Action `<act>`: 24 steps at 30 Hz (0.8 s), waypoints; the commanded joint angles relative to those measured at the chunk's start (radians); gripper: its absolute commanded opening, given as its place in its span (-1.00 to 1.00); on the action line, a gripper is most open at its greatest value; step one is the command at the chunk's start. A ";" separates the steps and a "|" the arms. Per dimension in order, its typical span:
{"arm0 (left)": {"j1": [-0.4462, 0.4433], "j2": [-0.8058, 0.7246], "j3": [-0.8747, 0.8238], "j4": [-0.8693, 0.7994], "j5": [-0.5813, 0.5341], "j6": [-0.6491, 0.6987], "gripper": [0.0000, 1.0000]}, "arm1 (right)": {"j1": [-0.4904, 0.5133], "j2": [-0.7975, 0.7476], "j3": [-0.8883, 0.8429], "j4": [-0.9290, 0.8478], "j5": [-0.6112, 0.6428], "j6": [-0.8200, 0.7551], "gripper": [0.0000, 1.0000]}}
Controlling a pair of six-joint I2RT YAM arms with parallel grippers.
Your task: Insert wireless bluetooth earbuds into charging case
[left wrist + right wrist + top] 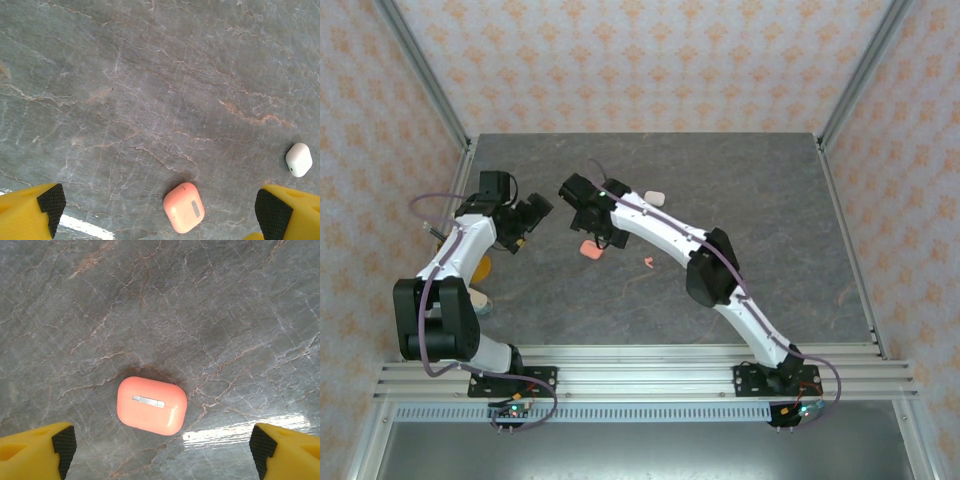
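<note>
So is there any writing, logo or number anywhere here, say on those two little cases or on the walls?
No text can be read anywhere.
Coral-pink case: only a plain metal strip, no lettering.
White case: one small dark dot, no print.
Wallpaper: a repeated orange ornament, not letters.
Small circuit boards at the arm bases: too small to tell.

Bright, even light on the grey veined stone-look tabletop (165, 300), sharp in all views. The coral-pink rounded plastic charging case (151, 405) throws a soft shadow along its upper edge; a white glare streak (235, 432) lies right of it in the right wrist view, left of it in the left wrist view
</note>
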 commanded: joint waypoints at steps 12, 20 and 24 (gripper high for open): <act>0.045 0.016 -0.052 0.042 0.076 0.026 1.00 | 0.027 0.139 0.129 -0.015 0.030 -0.002 0.84; 0.049 0.027 -0.066 0.054 0.094 0.032 1.00 | 0.030 0.202 0.164 0.006 0.014 0.004 0.81; 0.051 0.037 -0.071 0.064 0.103 0.032 1.00 | 0.029 0.226 0.172 0.008 0.011 0.006 0.77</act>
